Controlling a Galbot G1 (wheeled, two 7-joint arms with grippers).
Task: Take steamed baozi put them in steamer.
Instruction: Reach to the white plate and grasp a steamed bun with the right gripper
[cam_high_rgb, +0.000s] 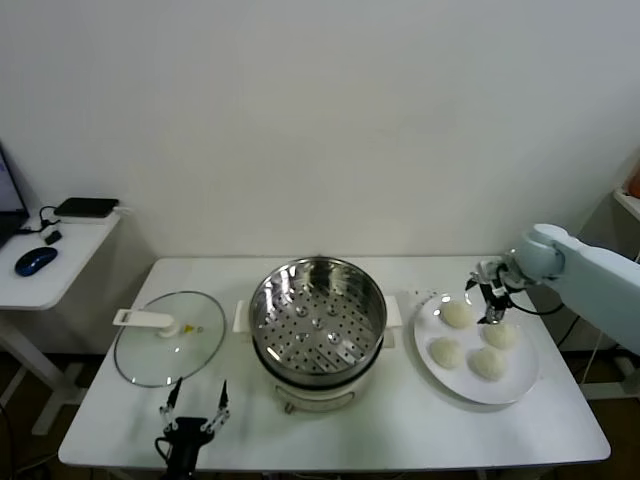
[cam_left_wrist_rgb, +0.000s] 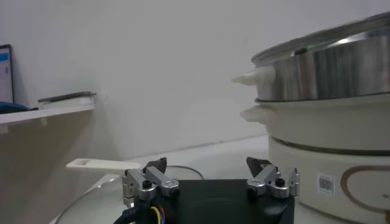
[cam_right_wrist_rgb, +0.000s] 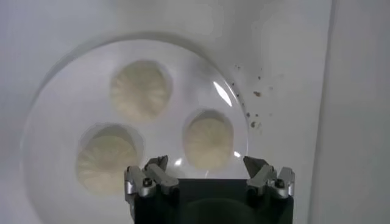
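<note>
I count four buns (cam_high_rgb: 457, 314) on the white plate (cam_high_rgb: 523, 385) at the table's right end, none in the steamer (cam_high_rgb: 318, 322) yet, so the whole job is still ahead. The steamer sits mid-table with its holed tray bare and its glass lid (cam_high_rgb: 168, 337) off, lying flat well to its left.

My right gripper (cam_high_rgb: 489, 305) hangs over the plate's back half with its jaws spread wide and nothing between them; from its wrist camera the nearest bun (cam_right_wrist_rgb: 208, 142) lies right under the gap (three of the four show there).

My left gripper (cam_high_rgb: 196, 408) waits low by the table's front edge, just in front of the lid, jaws apart and empty.

Between plate and steamer I see bare tabletop. The steamer's rim stands well above the plate, so I judge each bun needs a good lift.
</note>
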